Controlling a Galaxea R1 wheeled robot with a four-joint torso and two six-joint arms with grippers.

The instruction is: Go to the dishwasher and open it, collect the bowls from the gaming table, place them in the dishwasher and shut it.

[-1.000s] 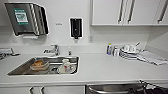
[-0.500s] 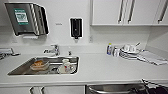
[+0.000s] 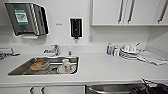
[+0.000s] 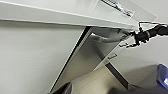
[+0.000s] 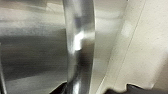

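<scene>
**Cut off, blurred, or too small to read**

The dishwasher point(image 3: 112, 88) is cut by the head view's lower edge, leaving a steel strip below the worktop point(image 3: 100, 70). The right arm point(image 3: 150, 88) is cropped at the corner there, its hand out of frame. In the sink point(image 3: 15, 71), the orange item point(image 3: 38, 64) and white crockery point(image 3: 65, 67) blur together. The dispenser label point(image 3: 22, 16) is unreadable. The bar handle point(image 5: 78, 47) runs past both edges of the right wrist view, smeared.

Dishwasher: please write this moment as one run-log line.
place: kitchen counter, sink | dishwasher: door shut | bar handle: close before right wrist camera
</scene>
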